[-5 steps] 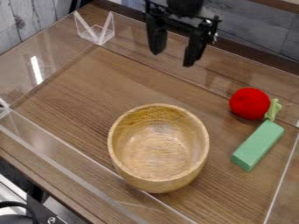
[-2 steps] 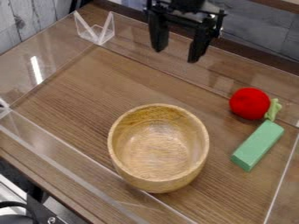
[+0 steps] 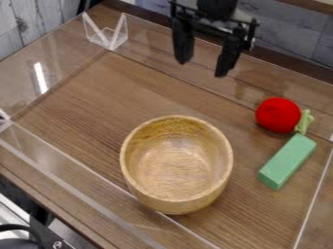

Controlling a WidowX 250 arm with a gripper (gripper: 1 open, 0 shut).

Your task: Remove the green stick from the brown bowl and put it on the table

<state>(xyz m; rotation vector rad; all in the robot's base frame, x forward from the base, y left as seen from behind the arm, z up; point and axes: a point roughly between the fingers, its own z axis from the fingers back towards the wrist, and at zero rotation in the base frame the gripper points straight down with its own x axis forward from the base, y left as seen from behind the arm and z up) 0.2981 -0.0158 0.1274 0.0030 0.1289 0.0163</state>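
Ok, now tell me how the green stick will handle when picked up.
The green stick looks straight and smooth, so probably stiff and perhaps a little slippery. It lies flat with squared sides, so it likely won't roll.

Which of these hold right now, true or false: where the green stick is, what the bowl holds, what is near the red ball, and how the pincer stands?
1. The green stick lies on the table, outside the brown bowl. True.
2. The brown bowl has the red ball inside it. False: the red ball is on the table, beyond the green stick.
3. The pincer is open, with nothing between its fingers. True.
4. The pincer is down inside the brown bowl. False: it is away from the bowl, toward the far side of the table.
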